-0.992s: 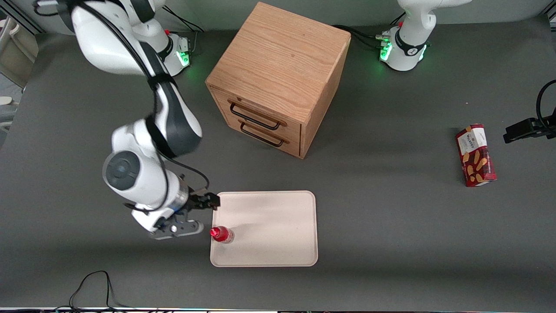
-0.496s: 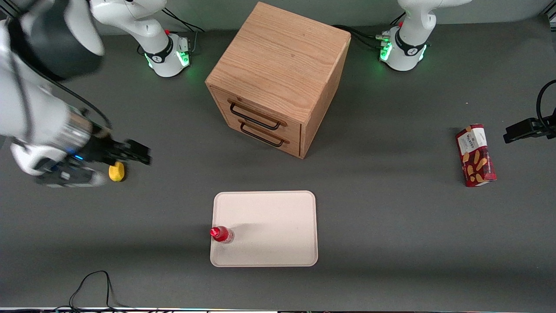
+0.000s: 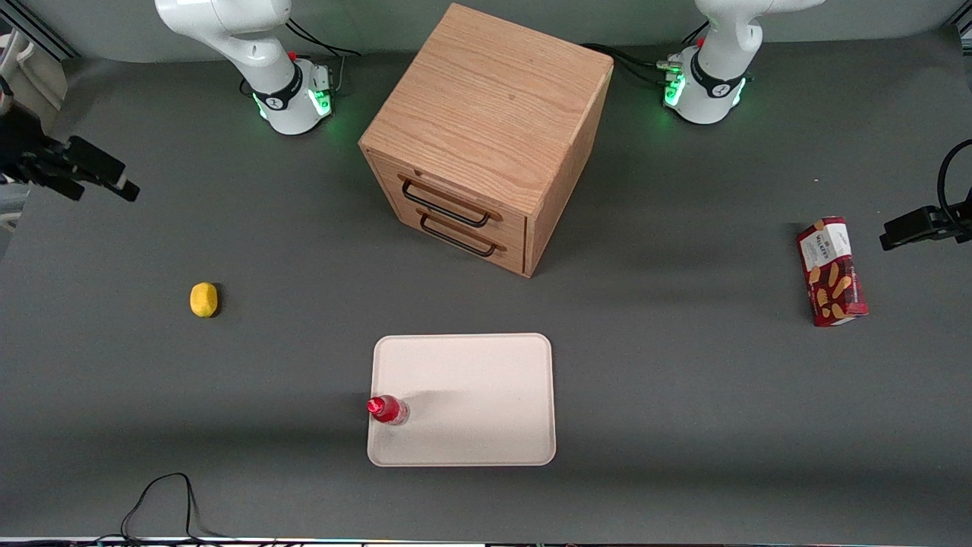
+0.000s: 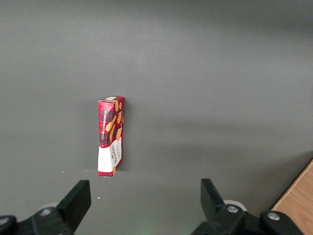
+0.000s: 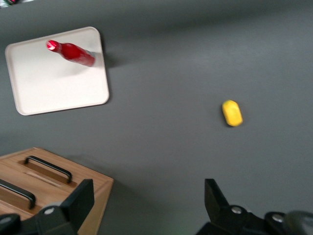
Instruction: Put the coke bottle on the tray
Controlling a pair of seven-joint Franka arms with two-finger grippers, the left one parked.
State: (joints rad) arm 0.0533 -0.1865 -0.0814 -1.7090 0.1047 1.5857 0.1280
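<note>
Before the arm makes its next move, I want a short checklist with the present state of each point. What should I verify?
1. Coke bottle is on the tray: ok.
2. Bottle stands upright: ok.
3. Bottle is well inside the tray: not ok, it stands at the rim.
4. Hand is open and holds nothing: ok.
5. Hand is far from the bottle, toward the working arm's end of the table: ok.
6. Lemon lies off the tray: ok.

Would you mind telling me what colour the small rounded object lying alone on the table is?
Yellow; the small rounded object shows best in the right wrist view.
</note>
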